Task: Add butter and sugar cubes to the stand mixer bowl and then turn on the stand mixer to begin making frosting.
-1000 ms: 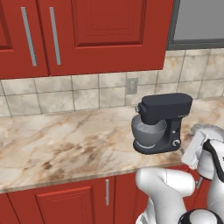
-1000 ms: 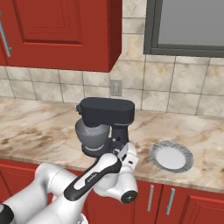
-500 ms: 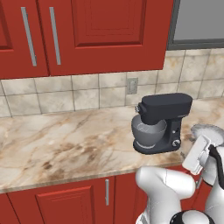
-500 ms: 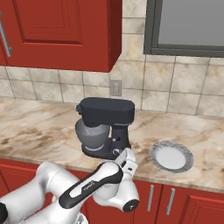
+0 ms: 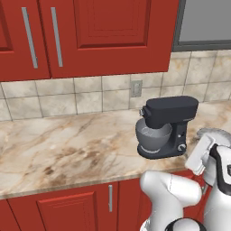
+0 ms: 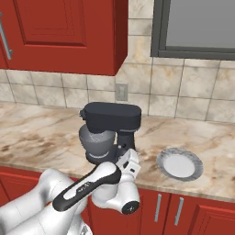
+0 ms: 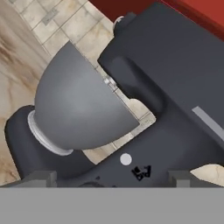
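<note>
- Shifting only a little since the earlier frames: the gripper [image 6: 130, 161] is creeping closer to the foot of the mixer [image 6: 112, 126] while the arm's elbow is sinking slightly. The mixer, bowl and plate are staying where they were.
- Left base view: the mixer [image 5: 170, 124] is standing on the marble counter [image 5: 67, 149] near its front edge, under the red cabinets.
  - The bowl [image 5: 154, 137] is sitting on the mixer's base beneath the head.
  - The knob [image 5: 182, 147] is showing low on the column.
  - The gripper [image 5: 200, 154] is hovering just beside the mixer, on the knob's side.
  - The plate [image 5: 217, 134] is lying behind the gripper.
- Right base view: the bowl [image 6: 95, 141] is nesting under the dark head, and its inside is too small to read for contents.
  - The plate [image 6: 180, 164] is lying flat, near the mixer but apart from it.
  - The gripper is pointing at the mixer's base, close to it; contact cannot be told.
- Hand view: the gripper [image 7: 113, 180] is looking along the mixer [image 7: 175, 87], its tips spread wide at the two bottom corners and pinching nothing.
  - The bowl [image 7: 78, 109] is showing its smooth grey outside and narrow foot.
  - The knob [image 7: 125, 159] is mostly hiding at the bottom edge between the tips, below a small pale button.
- Handling, as a judgement:
  - The mixer is looking heavy and steady, unlikely to slide under a light push.
  - The knob is looking small, rigid and smooth, so slipping is the risk.
  - Pinching it squarely across its rim, then turning, is looking the soundest hold.
  - The metal bowl is looking stiff and slick, better left seated.
</note>
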Tool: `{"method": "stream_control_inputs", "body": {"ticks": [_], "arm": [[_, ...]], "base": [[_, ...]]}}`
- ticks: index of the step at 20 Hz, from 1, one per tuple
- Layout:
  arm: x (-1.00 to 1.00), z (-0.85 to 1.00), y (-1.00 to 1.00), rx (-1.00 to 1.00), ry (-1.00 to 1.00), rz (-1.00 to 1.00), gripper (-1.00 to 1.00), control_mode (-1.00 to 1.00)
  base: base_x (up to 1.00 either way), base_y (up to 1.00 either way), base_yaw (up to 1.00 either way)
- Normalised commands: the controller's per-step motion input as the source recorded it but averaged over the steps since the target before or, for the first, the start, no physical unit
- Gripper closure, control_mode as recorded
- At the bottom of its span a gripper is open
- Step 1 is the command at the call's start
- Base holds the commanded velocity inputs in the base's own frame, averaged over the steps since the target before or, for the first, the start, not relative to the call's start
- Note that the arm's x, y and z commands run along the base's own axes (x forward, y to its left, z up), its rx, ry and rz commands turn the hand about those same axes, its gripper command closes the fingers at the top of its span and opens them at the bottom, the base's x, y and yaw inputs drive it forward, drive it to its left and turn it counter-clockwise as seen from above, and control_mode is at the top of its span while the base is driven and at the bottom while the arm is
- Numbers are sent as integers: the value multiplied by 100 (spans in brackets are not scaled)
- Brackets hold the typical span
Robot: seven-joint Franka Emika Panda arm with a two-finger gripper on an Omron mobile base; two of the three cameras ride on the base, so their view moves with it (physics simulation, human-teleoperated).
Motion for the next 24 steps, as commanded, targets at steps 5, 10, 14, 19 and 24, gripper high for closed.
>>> {"method": "stream_control_inputs", "body": {"ticks": [5, 10, 14, 19, 24], "arm": [[15, -2, -11, 0, 7, -5, -100, -100], [0, -19, 0, 0, 9, -1, -100, -100], [0, -13, 6, 2, 8, 0, -100, -100], [10, 0, 13, 6, 4, 0, -100, -100], [17, -2, 13, 6, 6, 0, -100, -100]], "base": [[0, 0, 0], [0, 0, 0], [0, 0, 0], [0, 0, 0], [0, 0, 0]]}}
